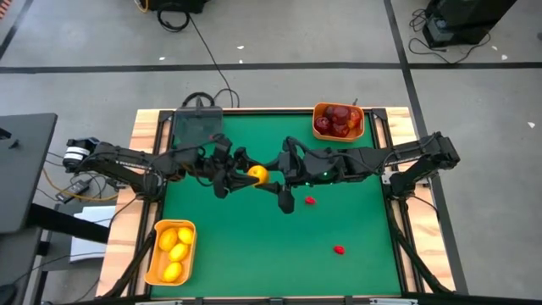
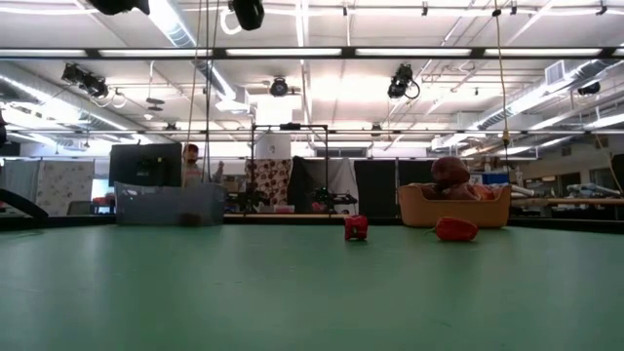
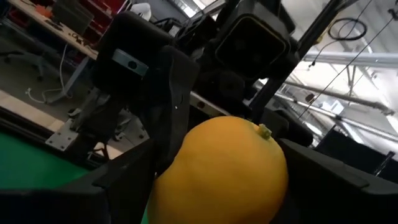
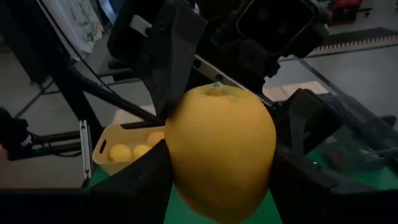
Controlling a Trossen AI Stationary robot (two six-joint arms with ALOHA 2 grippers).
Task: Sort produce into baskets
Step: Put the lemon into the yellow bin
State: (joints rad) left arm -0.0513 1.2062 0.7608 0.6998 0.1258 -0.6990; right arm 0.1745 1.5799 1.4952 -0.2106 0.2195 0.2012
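A yellow lemon point(image 1: 257, 174) hangs over the middle of the green table, between my two grippers, which meet there tip to tip. My right gripper point(image 4: 217, 186) reaches in from the table's right and is shut on the lemon. My left gripper point(image 3: 217, 199) reaches in from the left and stands open. Its fingers point(image 4: 168, 62) flank the lemon's other end; whether they touch it I cannot tell. Two small red bits point(image 1: 310, 201) point(image 1: 340, 250) lie on the table. Both grippers are above the low view's frame. My right gripper pinches the lemon's two rounded sides point(image 4: 177, 168) between its two fingers, on the half away from the stem nub point(image 4: 216, 84). The fingers come nearly level from the table's right. The lemon is lifted clear of the table.
An orange basket point(image 1: 360, 127) with dark red fruits sits at the far right. An orange basket point(image 1: 155, 254) with yellow lemons sits at the near left. A dark grey tray point(image 1: 197, 125) stands at the far left. Bare green table lies at the near middle.
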